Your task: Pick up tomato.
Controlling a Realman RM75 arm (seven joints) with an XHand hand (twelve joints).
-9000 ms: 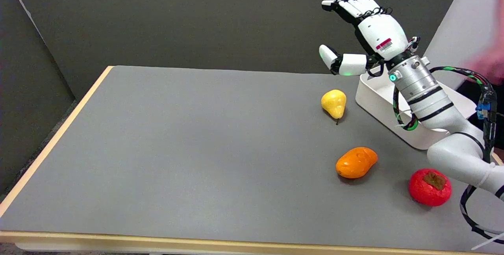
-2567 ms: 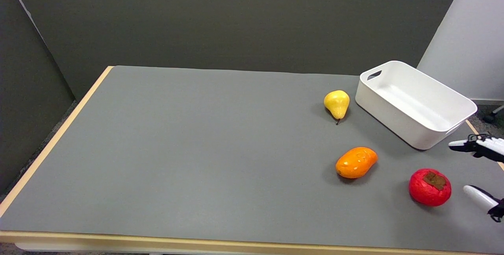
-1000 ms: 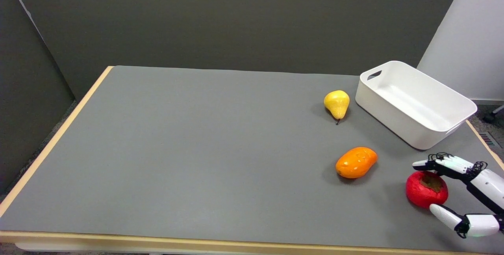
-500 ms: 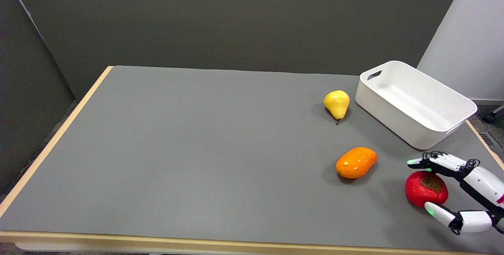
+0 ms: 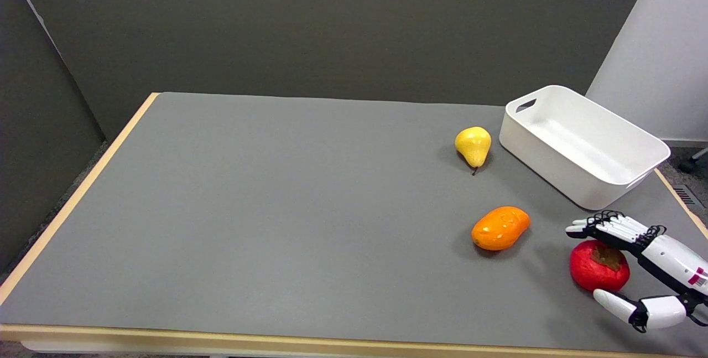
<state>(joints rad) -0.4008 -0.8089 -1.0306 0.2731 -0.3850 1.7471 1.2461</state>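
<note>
Probably light, stiff and slick, the round red tomato (image 5: 599, 273) with its brown calyx sits near the table's right edge — the right hand (image 5: 644, 269) brackets it, fingers spread, holding nothing — best clasped across its broad sides.

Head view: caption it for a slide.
Right hand, fingers spread, brackets round red tomato on grey table.

The right hand (image 5: 641, 269) is reaching in from the table's near right corner, fingers now straddling the tomato (image 5: 599, 265), which is sitting slightly nudged away from that right edge.
</note>
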